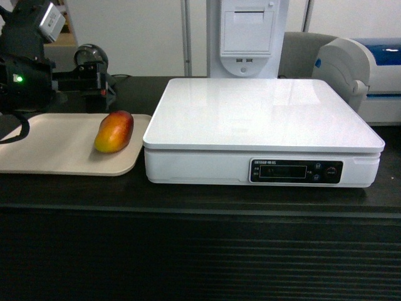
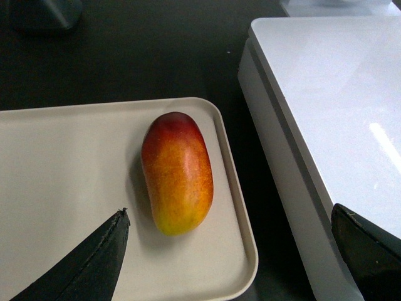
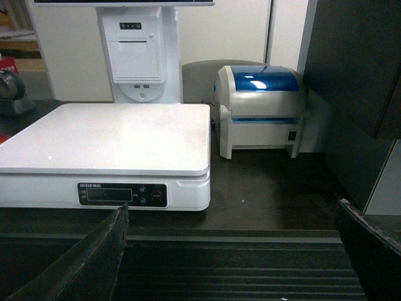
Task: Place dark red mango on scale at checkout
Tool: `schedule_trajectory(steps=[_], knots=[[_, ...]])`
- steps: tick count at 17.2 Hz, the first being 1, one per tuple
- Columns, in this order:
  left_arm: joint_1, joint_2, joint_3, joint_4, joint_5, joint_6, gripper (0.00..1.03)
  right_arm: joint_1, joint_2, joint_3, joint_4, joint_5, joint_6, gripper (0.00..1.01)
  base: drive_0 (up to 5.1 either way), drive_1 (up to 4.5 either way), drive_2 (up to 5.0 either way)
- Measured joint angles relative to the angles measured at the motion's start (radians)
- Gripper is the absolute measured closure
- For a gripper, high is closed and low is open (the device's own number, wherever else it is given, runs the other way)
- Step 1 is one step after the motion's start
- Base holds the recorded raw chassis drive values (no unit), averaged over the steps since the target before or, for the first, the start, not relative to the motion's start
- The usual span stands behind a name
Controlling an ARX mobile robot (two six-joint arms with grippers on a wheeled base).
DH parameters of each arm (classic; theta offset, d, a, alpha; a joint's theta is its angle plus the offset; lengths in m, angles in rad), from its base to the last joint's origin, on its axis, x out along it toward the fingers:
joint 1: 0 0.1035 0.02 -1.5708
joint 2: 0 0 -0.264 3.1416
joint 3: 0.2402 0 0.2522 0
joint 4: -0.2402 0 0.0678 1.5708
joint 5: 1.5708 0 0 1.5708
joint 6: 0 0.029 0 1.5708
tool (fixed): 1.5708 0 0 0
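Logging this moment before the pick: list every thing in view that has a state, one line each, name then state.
dark red mango: lying on its side on the tray, ungrasped
beige tray: flat on the counter, left of the scale
scale: platform bare
left gripper: open, above the mango
right gripper: open, holding nothing, facing the scale front
label printer: lid closed

Left pincer (image 2: 229, 251) spread wide, tilted downward; right pincer (image 3: 232, 251) spread wide, held level, pointing forward.
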Motion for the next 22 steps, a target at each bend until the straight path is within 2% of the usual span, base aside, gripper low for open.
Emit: schedule_trajectory(steps=[5,12,18,22], knots=[[-0.010,0.117,0.142,-0.087,0.003,0.004,0.05,0.000,0.000,0.000,0.000,0.000,0.000,0.03,0.0,0.00,0.0],[-0.005,0.255,0.331,-0.234,-0.009,0.051,0.05,0.000,0.000,0.000,0.000,0.000,0.000,0.03,0.0,0.00,0.0],[0.022,0.363,0.523,-0.354,-0.024,0.056,0.05,0.000,0.000,0.000,0.000,0.000,0.000,0.03,0.0,0.00,0.0],[0.026,0.434,0.596,-0.403,0.000,0.058,0.05,0.000,0.000,0.000,0.000,0.000,0.000,0.03,0.0,0.00,0.0]])
